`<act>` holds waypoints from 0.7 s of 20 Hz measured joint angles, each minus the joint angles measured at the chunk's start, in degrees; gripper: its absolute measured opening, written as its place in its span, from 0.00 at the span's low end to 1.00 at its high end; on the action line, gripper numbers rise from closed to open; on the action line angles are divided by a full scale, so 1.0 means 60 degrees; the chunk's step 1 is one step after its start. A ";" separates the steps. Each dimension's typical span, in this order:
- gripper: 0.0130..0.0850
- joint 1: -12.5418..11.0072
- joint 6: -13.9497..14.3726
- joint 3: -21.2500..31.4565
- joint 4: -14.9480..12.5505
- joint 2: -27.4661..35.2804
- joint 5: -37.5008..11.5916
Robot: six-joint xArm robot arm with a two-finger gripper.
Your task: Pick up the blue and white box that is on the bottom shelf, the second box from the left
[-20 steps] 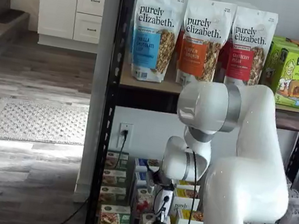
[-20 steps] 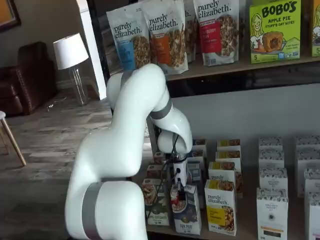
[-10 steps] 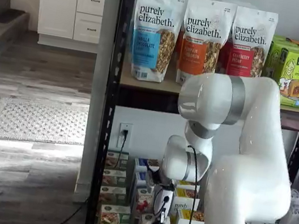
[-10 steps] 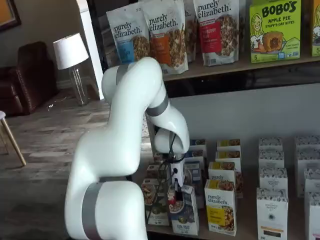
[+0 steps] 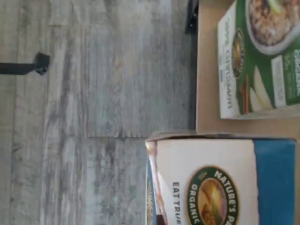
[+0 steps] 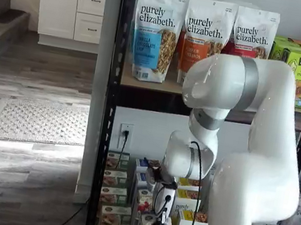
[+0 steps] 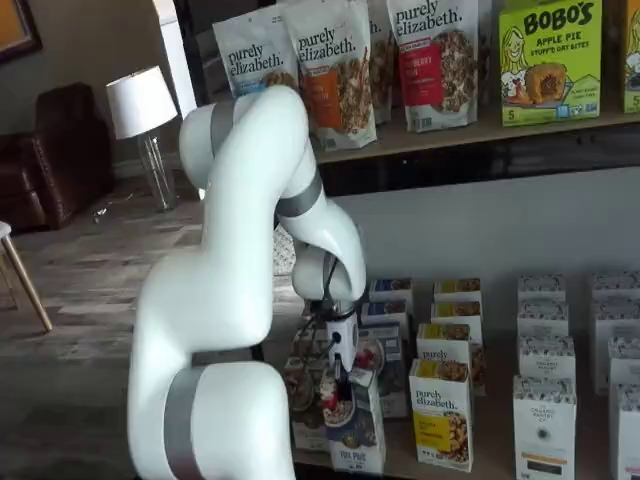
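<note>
The claw (image 7: pixel 337 385) is closed tight on the blue box (image 7: pixel 355 425), tipped forward at the shelf (image 7: pixel 470 470) edge, beside the green box (image 6: pixel 111 224)

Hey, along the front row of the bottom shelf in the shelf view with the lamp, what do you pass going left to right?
Green-fronted carton → blue and white box, gripper shut on it → yellow purely elizabeth carton → white carton.
</note>
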 joint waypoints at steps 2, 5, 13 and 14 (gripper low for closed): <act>0.44 0.0072 0.0196 0.0424 -0.0139 -0.0402 0.0014; 0.44 0.0172 0.0460 0.1056 -0.0317 -0.0984 -0.0010; 0.44 0.0366 0.1090 0.2592 -0.0787 -0.2533 0.0130; 0.44 0.0400 0.1290 0.2798 -0.0969 -0.2772 0.0166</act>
